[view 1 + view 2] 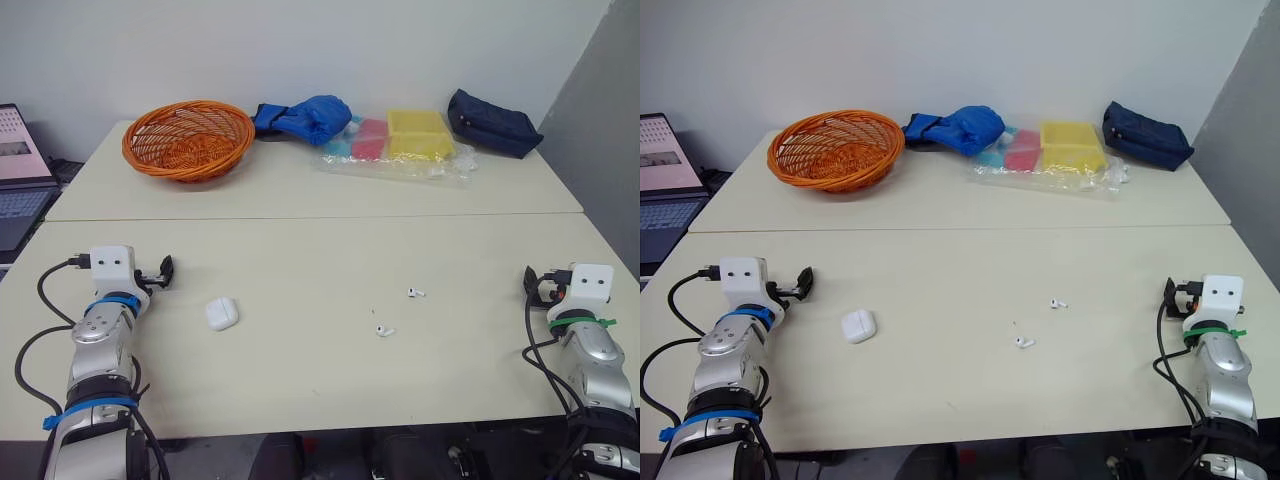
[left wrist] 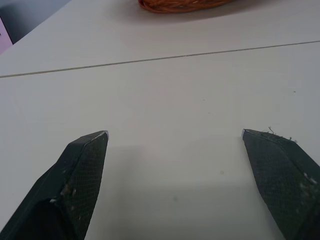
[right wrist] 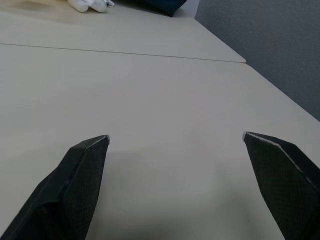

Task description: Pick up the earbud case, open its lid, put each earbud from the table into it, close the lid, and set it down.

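- Standing wide apart, the two black fingers of the left gripper hold nothing; bare table shows between them.
- Right gripper: likewise spread wide and empty, low over the table near its right edge.
- Earbud case: white, lid shut, lying flat on the near table, near the left gripper on its right side and not touching it.
- First earbud, second earbud: loose on the table, near each other, between the case and the right gripper.
- Far table, well apart from the work: orange wicker basket, blue cloth bundle, yellow box in clear wrap, navy pouch. Laptop off the left side.
- Stage, as judged: nothing lifted yet; picking up the case comes first.
- Hazards, as judged: the case looks smooth and rounded, so an off-centre pinch could squirt it sideways. The earbuds are tiny, and a finger brushing one could flick it towards the near edge.
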